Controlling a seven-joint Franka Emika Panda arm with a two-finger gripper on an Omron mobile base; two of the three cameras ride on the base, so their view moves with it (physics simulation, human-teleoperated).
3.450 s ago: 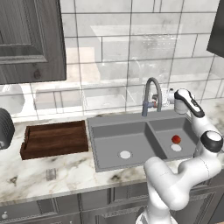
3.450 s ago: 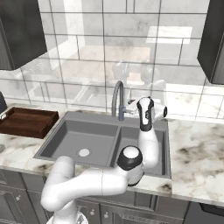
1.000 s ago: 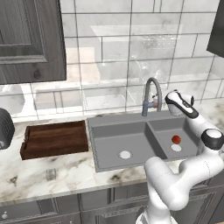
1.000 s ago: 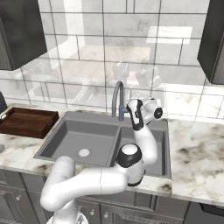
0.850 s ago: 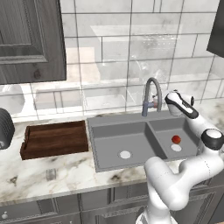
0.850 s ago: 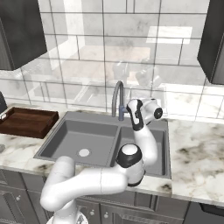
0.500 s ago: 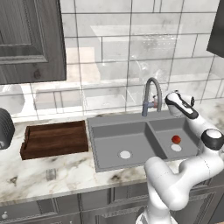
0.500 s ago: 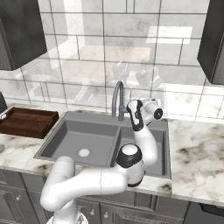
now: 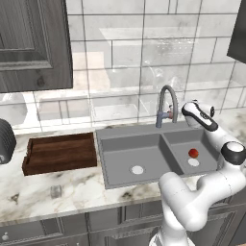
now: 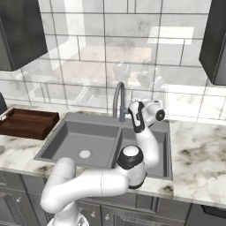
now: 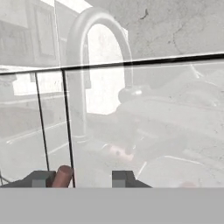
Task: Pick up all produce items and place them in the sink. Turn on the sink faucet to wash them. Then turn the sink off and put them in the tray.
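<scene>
I've got the white arm's two-finger gripper (image 9: 178, 113) up at the back edge of the matte grey double-basin sink (image 9: 144, 142), right beside the slim grey arched gooseneck faucet (image 9: 166, 103). In the right base view the gripper (image 10: 129, 115) sits just right of the faucet (image 10: 118, 102), at the level of its small red-marked side handle (image 9: 169, 114).

In the hand view the two dark finger tips stand partly apart. The red handle stub (image 11: 62, 176) lies against the inner side of the left-hand finger tip (image 11: 38, 178), with the other tip off to its right across a gap. I can't tell whether the jaws are actually clamped on the handle or only one finger touches it. The gripper (image 11: 81, 179) faces the glossy tile wall, where I see the faucet's arch (image 11: 98, 61) reflected and hazy.

The small round glossy red fruit (image 9: 193, 153) is in the smaller right basin, just beside that basin's pale round drain (image 9: 193, 162). The larger left basin shows its own pale drain (image 9: 137, 169) near its front.

The dark brown rectangular wooden tray (image 9: 60, 153) sits on the marble counter (image 9: 57, 192) just left of the sink's left edge; in the right base view the tray (image 10: 25, 123) is at the far left end of the counter.
</scene>
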